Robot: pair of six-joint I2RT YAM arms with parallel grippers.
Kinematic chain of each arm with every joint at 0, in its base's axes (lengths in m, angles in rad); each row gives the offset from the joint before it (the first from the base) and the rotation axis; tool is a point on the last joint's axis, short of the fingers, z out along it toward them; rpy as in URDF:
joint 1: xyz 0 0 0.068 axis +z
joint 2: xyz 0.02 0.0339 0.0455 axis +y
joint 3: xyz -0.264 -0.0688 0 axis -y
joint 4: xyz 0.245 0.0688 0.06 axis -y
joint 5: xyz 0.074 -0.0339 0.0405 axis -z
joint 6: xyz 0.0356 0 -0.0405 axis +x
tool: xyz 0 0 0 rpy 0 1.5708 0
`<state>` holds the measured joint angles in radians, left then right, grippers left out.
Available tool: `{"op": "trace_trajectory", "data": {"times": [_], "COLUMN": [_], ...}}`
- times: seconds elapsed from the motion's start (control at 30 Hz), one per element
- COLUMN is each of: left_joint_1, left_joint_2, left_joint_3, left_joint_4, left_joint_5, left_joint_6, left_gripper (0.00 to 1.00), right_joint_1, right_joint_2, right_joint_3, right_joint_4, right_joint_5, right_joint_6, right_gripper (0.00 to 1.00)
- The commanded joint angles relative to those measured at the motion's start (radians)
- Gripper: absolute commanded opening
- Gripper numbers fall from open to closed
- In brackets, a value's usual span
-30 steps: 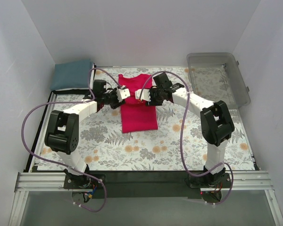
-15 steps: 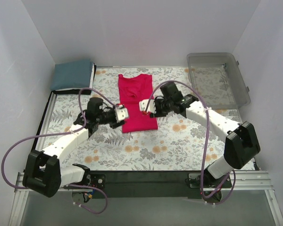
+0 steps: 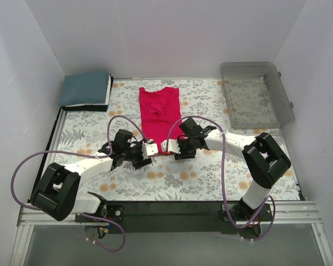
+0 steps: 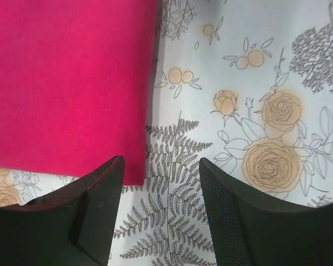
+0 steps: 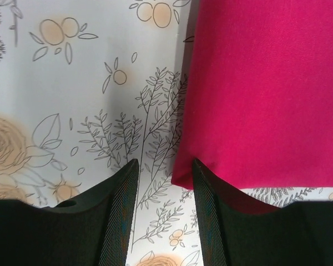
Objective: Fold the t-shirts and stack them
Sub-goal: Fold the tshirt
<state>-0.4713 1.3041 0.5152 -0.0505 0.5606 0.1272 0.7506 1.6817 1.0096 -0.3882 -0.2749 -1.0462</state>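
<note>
The crimson-pink t-shirt [image 3: 160,111] lies flat as a long narrow strip in the middle of the table, collar at the far end. The teal-blue t-shirt [image 3: 86,87] lies folded at the far left corner. My left gripper [image 3: 150,151] and right gripper [image 3: 175,147] are close together at the pink shirt's near edge. In the left wrist view the left gripper [image 4: 161,166] is open and empty, with the shirt's [image 4: 66,83] near corner beside its left finger. In the right wrist view the right gripper [image 5: 165,163] is open, with the shirt's [image 5: 266,83] other near corner lying in the gap by its right finger.
A clear plastic bin [image 3: 258,91] stands at the far right. The floral tablecloth [image 3: 211,177] covers the table. White walls close in the back and both sides. Purple cables loop from both arms.
Both grippers have moved from beside the shirt's upper part down along its sides to its near edge and closer together. The shirt lies flat as before.
</note>
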Motion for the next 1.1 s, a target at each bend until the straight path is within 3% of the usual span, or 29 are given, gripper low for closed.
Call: {"op": "trace_trajectory", "data": {"times": [0.0, 0.23, 0.3, 0.33, 0.37, 0.47, 0.6, 0.9, 1.07], "left_joint_1": [-0.004, -0.006, -0.006, -0.006, -0.004, -0.004, -0.004, -0.006, -0.007], "left_joint_2": [0.021, 0.102, 0.127, 0.135, 0.141, 0.152, 0.036, -0.264, -0.334], "left_joint_3": [-0.024, -0.023, -0.023, -0.021, -0.018, 0.014, 0.039, 0.129, 0.207], "left_joint_4": [0.09, 0.112, 0.113, 0.113, 0.115, 0.071, -0.037, -0.488, -0.714], "left_joint_5": [-0.048, -0.068, -0.076, -0.088, -0.093, -0.096, -0.042, 0.111, 0.177], "left_joint_6": [0.023, 0.045, 0.063, 0.066, 0.063, 0.043, 0.029, 0.121, 0.124], "left_gripper": [0.55, 0.5, 0.45, 0.37, 0.34, 0.15, 0.0, 0.0, 0.0], "right_joint_1": [0.007, 0.007, 0.007, 0.007, 0.007, 0.003, -0.005, 0.0, 0.047], "right_joint_2": [0.03, 0.064, 0.073, 0.078, 0.088, 0.107, 0.058, -0.163, -0.247], "right_joint_3": [-0.015, -0.042, -0.043, -0.043, -0.034, 0.027, 0.079, 0.176, 0.198], "right_joint_4": [0.075, 0.115, 0.117, 0.117, 0.117, 0.071, -0.026, -0.323, -0.468], "right_joint_5": [0.025, 0.062, 0.075, 0.082, 0.098, 0.115, 0.065, -0.101, -0.149], "right_joint_6": [-0.006, 0.003, 0.008, 0.017, 0.029, 0.081, 0.117, 0.176, 0.193], "right_gripper": [0.5, 0.42, 0.28, 0.19, 0.02, 0.01, 0.01, 0.01, 0.01]}}
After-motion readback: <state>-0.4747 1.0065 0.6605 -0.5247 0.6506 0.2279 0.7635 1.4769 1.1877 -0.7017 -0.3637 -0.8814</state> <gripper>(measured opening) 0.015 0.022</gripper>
